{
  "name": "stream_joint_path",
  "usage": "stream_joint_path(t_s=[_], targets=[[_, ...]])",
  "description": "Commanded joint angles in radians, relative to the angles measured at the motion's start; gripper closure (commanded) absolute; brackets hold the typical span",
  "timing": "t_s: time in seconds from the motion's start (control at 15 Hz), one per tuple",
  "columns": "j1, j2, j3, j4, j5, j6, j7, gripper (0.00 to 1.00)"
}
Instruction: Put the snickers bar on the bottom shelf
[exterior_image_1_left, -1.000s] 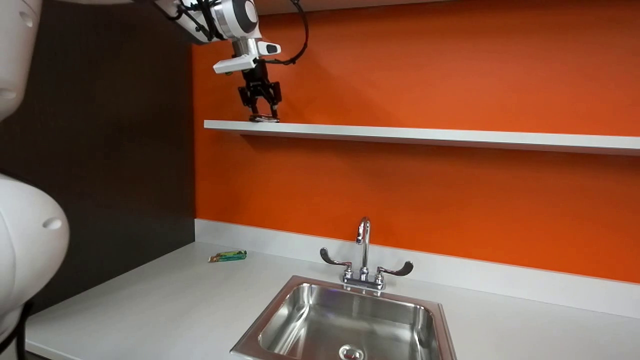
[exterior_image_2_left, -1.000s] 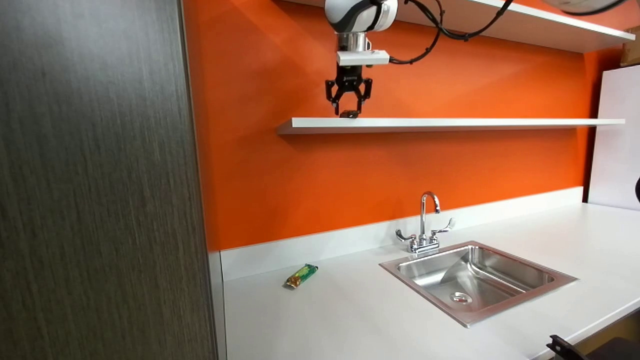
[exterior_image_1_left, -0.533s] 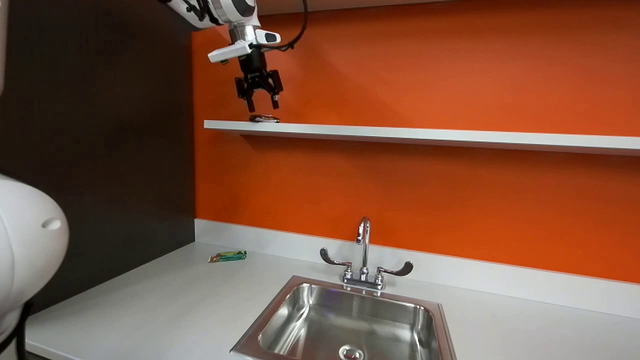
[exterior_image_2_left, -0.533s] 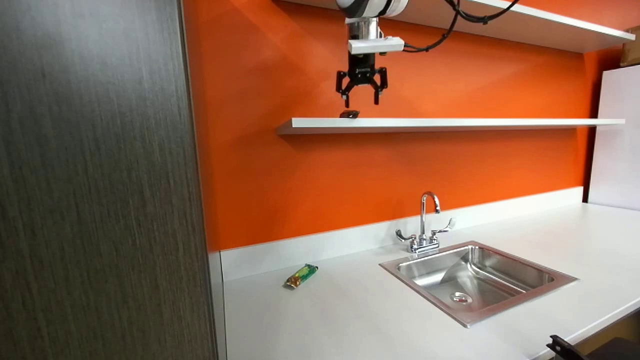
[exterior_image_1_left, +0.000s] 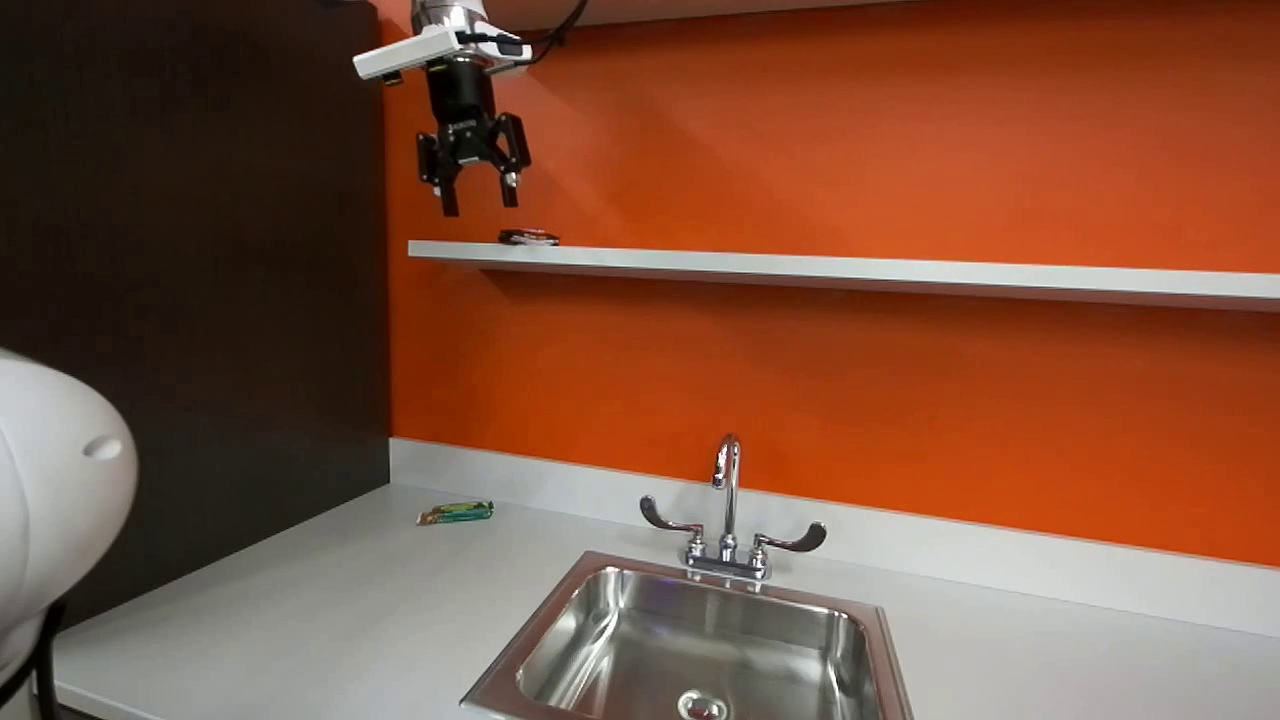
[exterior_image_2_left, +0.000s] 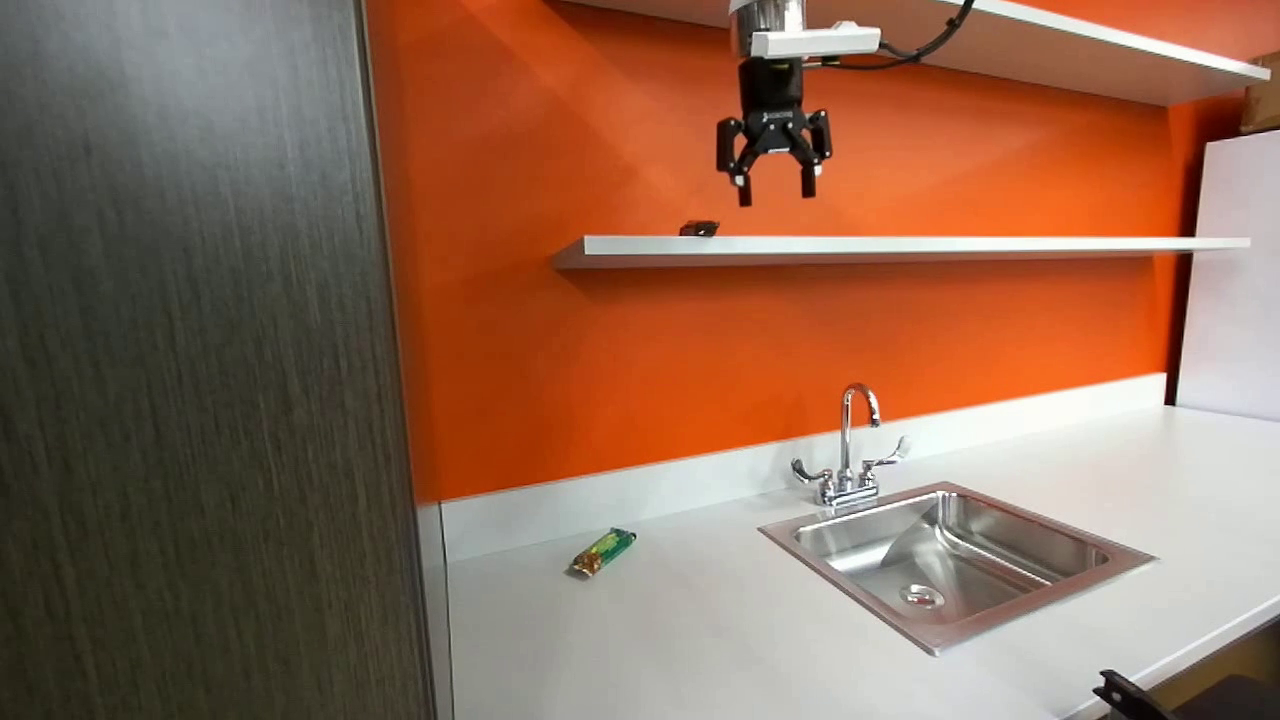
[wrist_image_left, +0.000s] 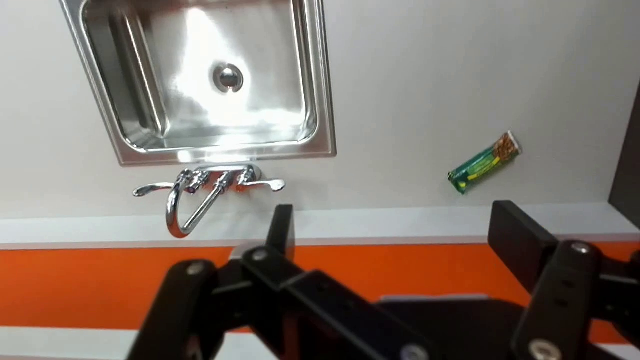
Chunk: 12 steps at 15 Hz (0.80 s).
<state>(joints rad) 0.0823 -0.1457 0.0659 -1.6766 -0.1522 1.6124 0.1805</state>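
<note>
Snickers bar (exterior_image_1_left: 528, 238) on bottom shelf (exterior_image_1_left: 850, 268), near its left end in both exterior views; gripper (exterior_image_2_left: 777, 196) higher than the bar in those views, apart; upper shelf (exterior_image_2_left: 1000, 50) above; counter (exterior_image_1_left: 350, 610) below; sink (exterior_image_1_left: 549, 615) set in counter; faucet (exterior_image_1_left: 730, 500) behind sink, before backsplash (exterior_image_1_left: 900, 542); packet (exterior_image_2_left: 604, 552) on counter between sink and side panel (exterior_image_1_left: 220, 300), left of sink in both exterior views, right of it in wrist view.

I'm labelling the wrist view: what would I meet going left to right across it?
Silver rectangular metal sink → green elongated wrapped bar with a brown end → dark brown panel at the right edge. The curved chrome faucet and black two-fingered gripper overlap their spans, so they are left out.
</note>
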Motion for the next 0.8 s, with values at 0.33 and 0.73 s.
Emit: stream_joint_path(t_s=[0.33, 0.73], targets=[[0.003, -0.335, -0.012, -0.502, 0.095, 0.125, -0.168, 0.0], [0.011, -0.468, -0.008, -0.766, 0.121, 0.248, -0.191, 0.0]])
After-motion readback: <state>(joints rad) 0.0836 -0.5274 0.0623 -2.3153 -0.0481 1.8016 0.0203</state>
